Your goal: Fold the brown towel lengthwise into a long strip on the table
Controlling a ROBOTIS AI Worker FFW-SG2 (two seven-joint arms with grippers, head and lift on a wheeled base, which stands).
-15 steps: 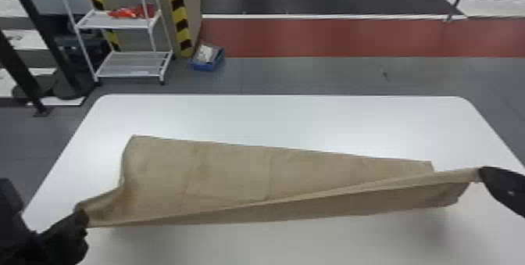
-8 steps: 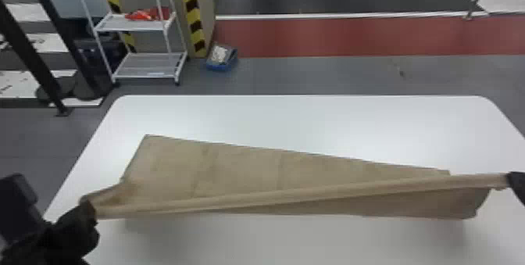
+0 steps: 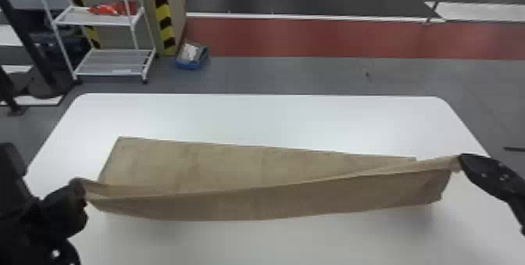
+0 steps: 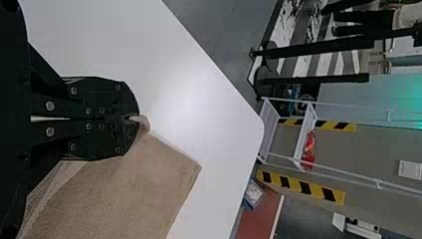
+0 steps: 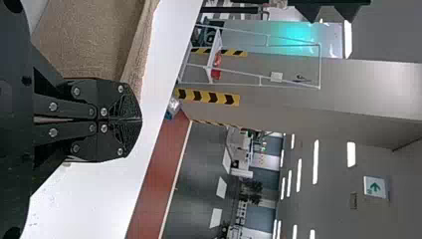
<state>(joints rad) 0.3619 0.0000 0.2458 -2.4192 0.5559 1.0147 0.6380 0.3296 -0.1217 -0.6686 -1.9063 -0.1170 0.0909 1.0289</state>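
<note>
In the head view my left gripper (image 3: pixel 80 196) holds the near left corner of the brown towel (image 3: pixel 234 166), and my right gripper (image 3: pixel 461 159) holds its near right corner. Between them the near edge hangs as a raised flap above the far part, which lies flat on the white table (image 3: pixel 273 115). The left wrist view has my left gripper (image 4: pixel 132 118) shut on a pinch of the towel (image 4: pixel 134 194). In the right wrist view my right gripper (image 5: pixel 134 119) is closed, with the towel (image 5: pixel 94 40) running from beside its fingers.
Beyond the table's far left corner stands a white wire shelf (image 3: pixel 113 63) with a red item (image 3: pixel 113 9) on it. A small blue box (image 3: pixel 191 56) sits on the floor next to a striped post (image 3: pixel 162 14).
The near edge of the towel swung from a narrow rolled line into a deeper hanging flap. Both grippers kept their hold. The head view shifted sideways between frames, so the arms' own travel is hard to judge.
</note>
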